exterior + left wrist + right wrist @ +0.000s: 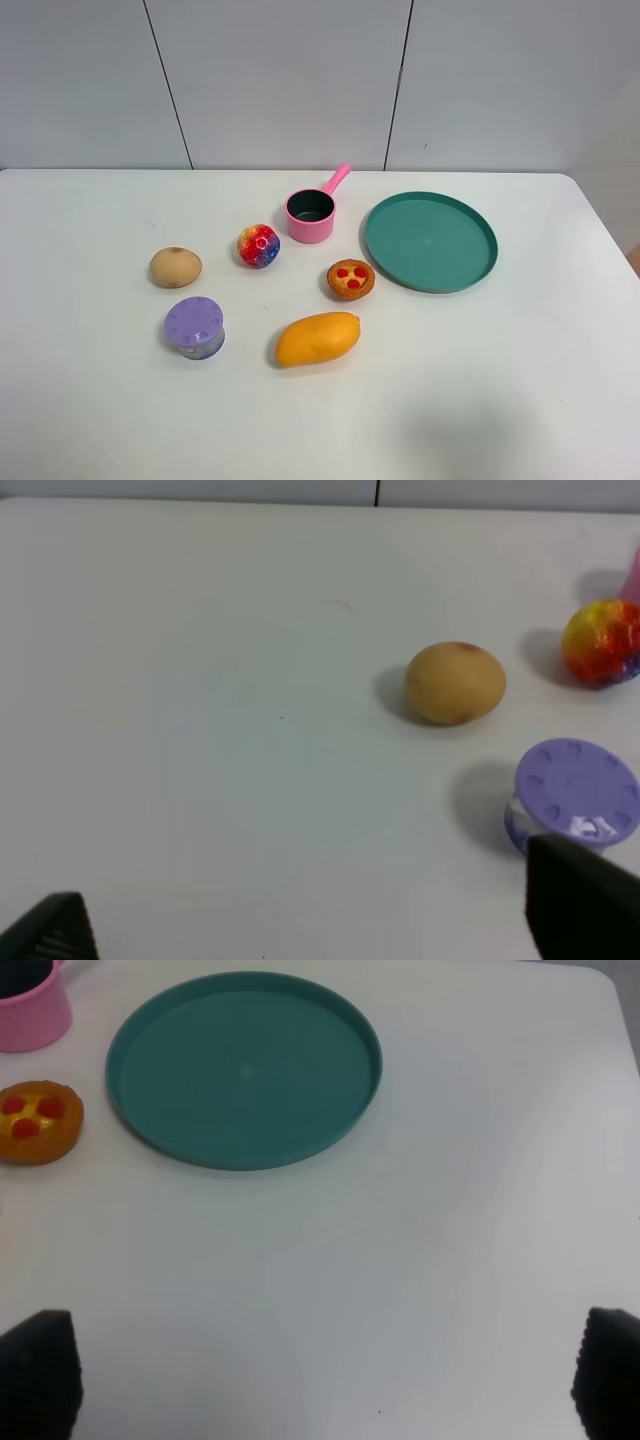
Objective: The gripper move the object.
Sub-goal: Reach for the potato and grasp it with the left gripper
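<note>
It seems a test lab: a white counter (90, 420) carrying a toy mango (317, 338) and pan (311, 216) before grey wall panels (280, 80).

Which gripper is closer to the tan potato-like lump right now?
Left. The left gripper faces the lump, which lies ahead of it. The right gripper faces the teal plate; the lump is not in its view.

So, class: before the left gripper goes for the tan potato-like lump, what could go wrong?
The tan rounded lump looks smooth, so it may roll or slip from the left gripper. The purple lidded jar and multicoloured ball sit near it, so the approach could knock either.
</note>
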You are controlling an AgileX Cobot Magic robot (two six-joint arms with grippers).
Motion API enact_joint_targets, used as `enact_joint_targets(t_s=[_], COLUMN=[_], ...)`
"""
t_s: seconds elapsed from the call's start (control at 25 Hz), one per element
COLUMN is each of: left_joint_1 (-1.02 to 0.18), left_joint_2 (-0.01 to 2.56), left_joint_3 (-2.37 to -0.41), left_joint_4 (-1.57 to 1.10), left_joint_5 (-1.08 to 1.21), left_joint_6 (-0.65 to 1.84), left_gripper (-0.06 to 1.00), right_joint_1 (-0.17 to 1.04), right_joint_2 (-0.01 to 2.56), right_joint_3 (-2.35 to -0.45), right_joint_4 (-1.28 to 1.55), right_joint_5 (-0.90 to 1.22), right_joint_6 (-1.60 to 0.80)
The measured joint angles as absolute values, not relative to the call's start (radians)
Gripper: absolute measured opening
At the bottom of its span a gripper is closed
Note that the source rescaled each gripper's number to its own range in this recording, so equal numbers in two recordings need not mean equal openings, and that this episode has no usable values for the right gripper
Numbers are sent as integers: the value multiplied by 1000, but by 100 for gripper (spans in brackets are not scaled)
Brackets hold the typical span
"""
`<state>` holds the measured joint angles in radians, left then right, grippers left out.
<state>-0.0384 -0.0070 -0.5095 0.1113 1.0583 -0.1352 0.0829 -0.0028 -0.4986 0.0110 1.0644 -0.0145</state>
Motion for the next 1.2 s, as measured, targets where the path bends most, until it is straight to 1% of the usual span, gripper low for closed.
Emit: enact_joint_targets(t_s=[0.04,1.08,1.2], left_joint_1=[-38,-38,-38], left_joint_2=[-7,-7,46], left_joint_3=[-509,-509,-531], left_joint_4=[111,111,105], left_joint_5=[1058,1057,1056], left_joint_6=[-135,-138,-170], left_gripper=[87,87,87], right_joint_1=[83,83,83], right_joint_2=[-3,-3,-3], right_joint_3=[-499,-499,-499], right_joint_4=[11,11,11], right_joint_5=[1064,1064,1064], right_joint_6=[-15,-15,-15])
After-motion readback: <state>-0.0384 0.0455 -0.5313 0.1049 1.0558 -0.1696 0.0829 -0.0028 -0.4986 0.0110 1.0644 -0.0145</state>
